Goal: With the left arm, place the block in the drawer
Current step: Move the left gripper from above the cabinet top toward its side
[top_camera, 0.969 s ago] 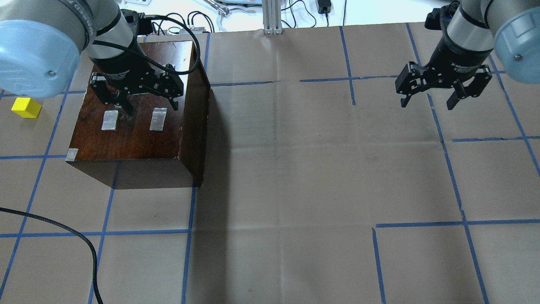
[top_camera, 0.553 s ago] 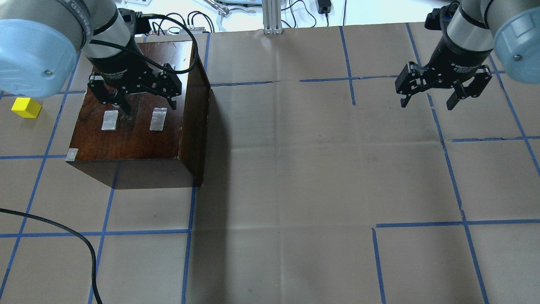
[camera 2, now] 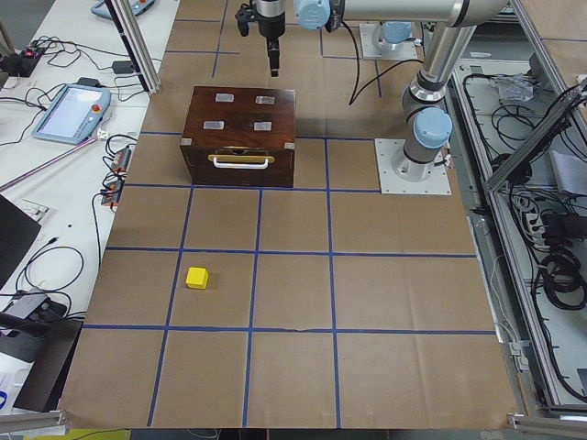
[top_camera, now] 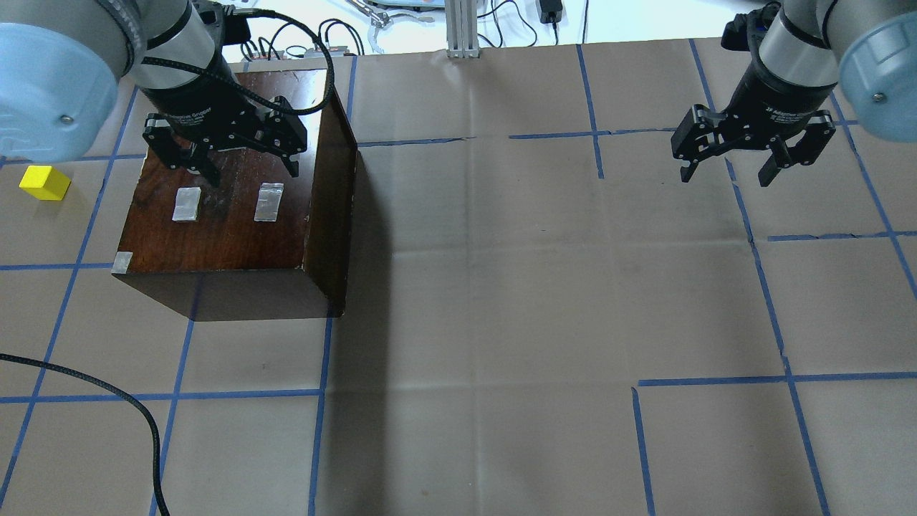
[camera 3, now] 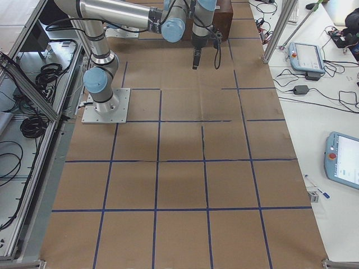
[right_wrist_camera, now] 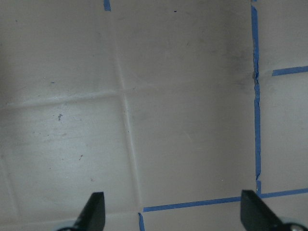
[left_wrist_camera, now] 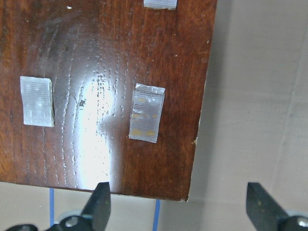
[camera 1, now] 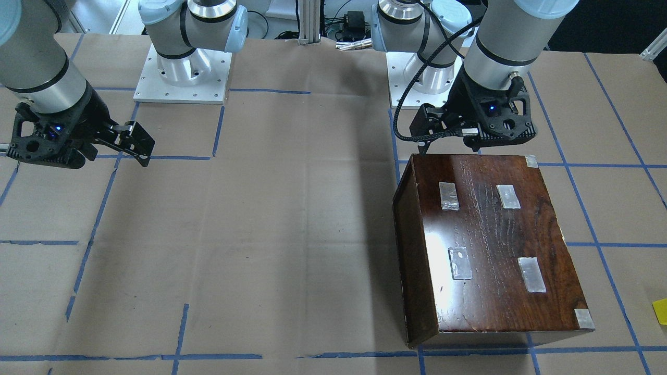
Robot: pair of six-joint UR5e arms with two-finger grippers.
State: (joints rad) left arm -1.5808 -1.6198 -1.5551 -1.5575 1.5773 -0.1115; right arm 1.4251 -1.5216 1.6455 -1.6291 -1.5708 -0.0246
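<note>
Lying loose, block [top_camera: 44, 183] at nine o'clock from box [top_camera: 229, 229]; drawer [camera 2: 240, 174] shut, facing it. Bring spread, empty left gripper [top_camera: 251, 170] off box top, clamp handle [camera 2: 240, 159] squarely, pull straight toward nine. Right gripper [top_camera: 726, 179] at three o'clock: spread, idle.

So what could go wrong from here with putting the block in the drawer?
The drawer looks shut, so the block has nowhere to go yet. The open left claw hangs close over the box; dropping toward the handle could clip its edge. The cable loop might snag a corner.

Left hand [top_camera: 252, 172] spread; right hand [top_camera: 726, 175] spread
</note>
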